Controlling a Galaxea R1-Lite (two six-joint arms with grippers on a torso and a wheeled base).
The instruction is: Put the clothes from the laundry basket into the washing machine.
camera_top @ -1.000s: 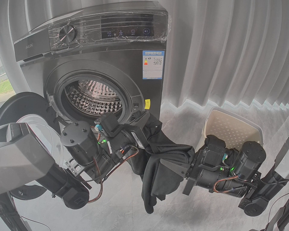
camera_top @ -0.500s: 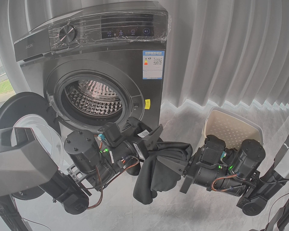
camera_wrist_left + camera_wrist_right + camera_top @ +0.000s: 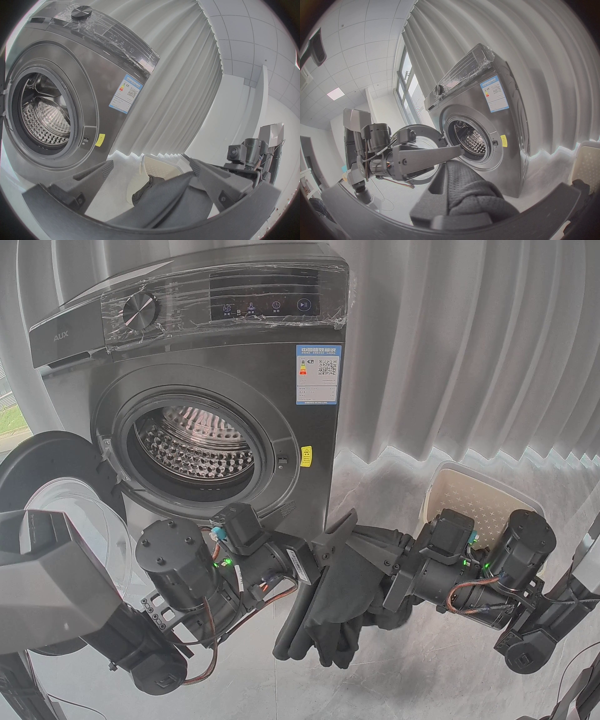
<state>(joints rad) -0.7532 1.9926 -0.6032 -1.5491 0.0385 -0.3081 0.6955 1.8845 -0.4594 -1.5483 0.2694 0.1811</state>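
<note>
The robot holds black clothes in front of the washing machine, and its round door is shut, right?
No, the door is swung open, as the head view shows. The rest holds: the black clothes do hang in front of the washing machine.

I saw the washing machine [image 3: 250, 365], a dark grey front-loader, standing with its round door [image 3: 44, 459] swung wide open to the left. That left the perforated steel drum [image 3: 194, 446] in plain sight. 1 black garment [image 3: 337, 596] hung bunched in mid-air, below and right of the opening. It was pinched at its top by the right gripper [image 3: 369, 546], its folds trailing downward. The cream laundry basket [image 3: 481, 502], its wall patterned with small crosses, sat to the machine's right with more dark cloth [image 3: 146, 190] in it.
</note>
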